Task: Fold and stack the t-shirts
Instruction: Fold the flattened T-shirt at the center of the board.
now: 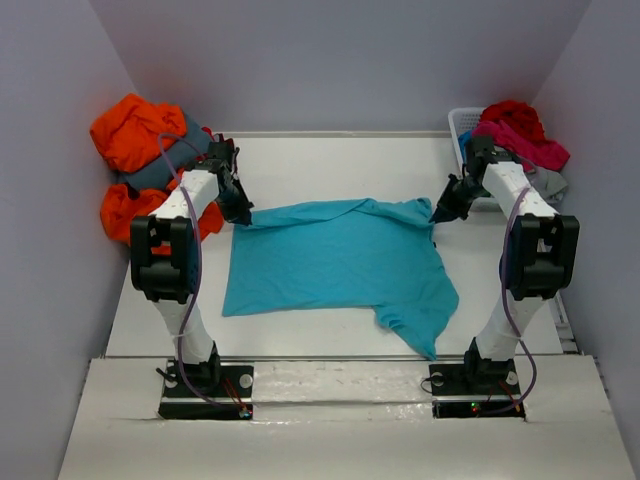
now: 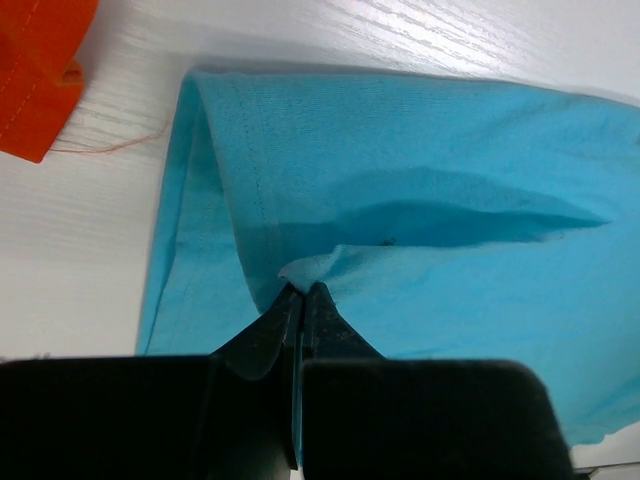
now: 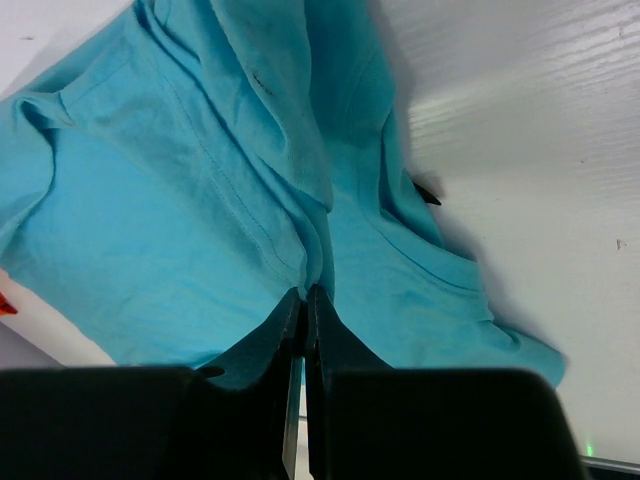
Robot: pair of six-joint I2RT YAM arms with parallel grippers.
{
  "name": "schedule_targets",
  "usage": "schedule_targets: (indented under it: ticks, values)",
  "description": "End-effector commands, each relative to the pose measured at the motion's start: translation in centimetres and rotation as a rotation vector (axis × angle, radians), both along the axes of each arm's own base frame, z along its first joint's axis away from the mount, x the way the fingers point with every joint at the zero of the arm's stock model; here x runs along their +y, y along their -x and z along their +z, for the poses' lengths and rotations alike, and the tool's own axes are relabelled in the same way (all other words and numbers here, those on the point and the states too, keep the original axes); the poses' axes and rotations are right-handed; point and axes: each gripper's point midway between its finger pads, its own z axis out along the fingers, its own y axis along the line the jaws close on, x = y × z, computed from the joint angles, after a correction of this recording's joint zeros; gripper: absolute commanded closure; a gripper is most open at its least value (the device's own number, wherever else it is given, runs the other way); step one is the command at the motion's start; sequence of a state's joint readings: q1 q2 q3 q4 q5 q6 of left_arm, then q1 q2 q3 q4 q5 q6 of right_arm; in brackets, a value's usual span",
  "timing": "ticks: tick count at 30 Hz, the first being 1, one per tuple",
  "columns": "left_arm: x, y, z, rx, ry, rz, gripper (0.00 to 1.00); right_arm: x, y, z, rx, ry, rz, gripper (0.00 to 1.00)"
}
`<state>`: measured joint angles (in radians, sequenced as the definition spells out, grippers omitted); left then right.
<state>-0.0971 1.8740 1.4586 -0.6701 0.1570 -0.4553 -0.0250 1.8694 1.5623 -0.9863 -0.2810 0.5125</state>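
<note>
Turquoise t-shirt point(image 1: 335, 265) between orange shirts point(image 1: 130, 130) and white basket point(image 1: 460, 125)

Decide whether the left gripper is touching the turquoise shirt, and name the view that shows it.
Touching. The left wrist view shows the left gripper shut on a fold of the turquoise shirt.

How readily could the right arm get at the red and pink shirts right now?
Probably not yet: the right claw is shut on the far edge of the turquoise t-shirt. The red and pink shirts lie close beside that arm with nothing between, so after letting go the way looks free.
</note>
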Motion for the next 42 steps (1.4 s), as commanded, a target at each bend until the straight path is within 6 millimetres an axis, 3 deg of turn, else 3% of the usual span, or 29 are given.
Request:
schedule_targets:
  ticks: [1, 10, 18, 42]
  values:
    - [0.7, 0.4, 2.2, -0.051, -0.013, 0.022, 0.94, -0.4, 0.6, 0.7, -0.009, 0.027, -0.013, 0.93]
    - [1.9, 0.7, 2.0, -0.038, -0.020, 0.042, 0.95, -1.5, 1.0, 0.0, 0.018, 0.048, -0.039, 0.93]
    - [4.1, 0.6, 2.3, -0.040, -0.035, 0.083, 0.94, -2.7, 1.6, -0.6, 0.038, 0.051, -0.061, 0.93]
    - [5.9, 1.7, 0.6, 0.010, -0.056, 0.100, 0.94, -4.3, 3.4, -3.3, 0.103, 0.074, -0.087, 0.93]
